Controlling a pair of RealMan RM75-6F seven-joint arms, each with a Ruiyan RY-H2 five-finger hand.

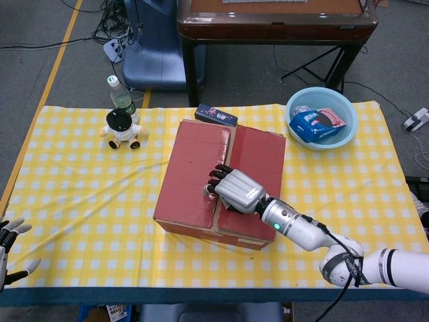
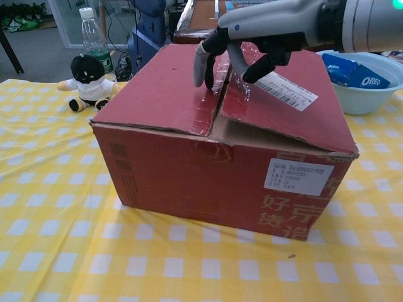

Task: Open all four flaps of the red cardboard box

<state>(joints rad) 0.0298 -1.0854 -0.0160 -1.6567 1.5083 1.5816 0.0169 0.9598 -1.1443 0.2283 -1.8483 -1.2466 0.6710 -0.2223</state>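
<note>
The red cardboard box (image 1: 218, 181) sits mid-bench on the yellow checked cloth (image 1: 87, 201), its two top flaps down but slightly raised along the centre seam. The right hand (image 1: 234, 189) hovers over that seam, fingers (image 2: 200, 63) curled downward and slightly apart, tips at the flap edges; whether they hook under an edge is unclear. The left hand (image 1: 10, 245) waits at the bench's near left corner, fingers spread, holding nothing.
</note>
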